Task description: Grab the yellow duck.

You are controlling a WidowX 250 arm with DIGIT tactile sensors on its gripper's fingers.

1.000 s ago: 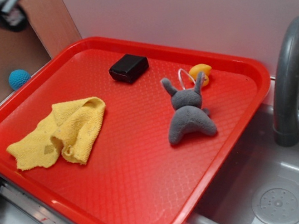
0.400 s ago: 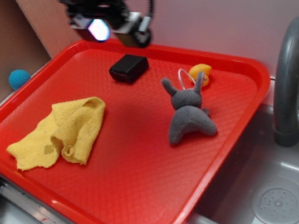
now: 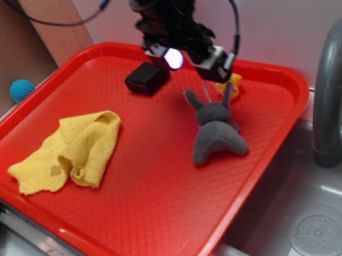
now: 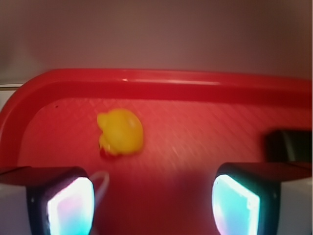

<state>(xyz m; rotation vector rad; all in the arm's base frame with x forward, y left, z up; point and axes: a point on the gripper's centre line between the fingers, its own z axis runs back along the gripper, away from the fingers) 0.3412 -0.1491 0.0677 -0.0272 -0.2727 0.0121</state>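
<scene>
The yellow duck point(image 4: 121, 132) is a small rounded yellow toy lying on the red tray point(image 4: 195, 127) near its far rim, with the grey rabbit's thin white loop point(image 4: 100, 183) beside it. In the exterior view the duck point(image 3: 233, 84) peeks out behind my gripper point(image 3: 196, 60), just beyond the grey rabbit's ears. My gripper point(image 4: 152, 203) hangs above the tray, open, with nothing between its glowing pads point(image 4: 71, 205). The duck lies ahead of the fingers and left of their midline.
A grey plush rabbit point(image 3: 215, 131) lies face down right beside the duck. A black box point(image 3: 147, 77) sits to the left, also seen as the black box point(image 4: 291, 146). A yellow cloth point(image 3: 71, 151) lies at the tray's left. A grey faucet point(image 3: 333, 91) and sink stand to the right.
My gripper has swept from the upper left corner across the back of the tray to a spot above the duck and the rabbit's ears. No object has moved.
</scene>
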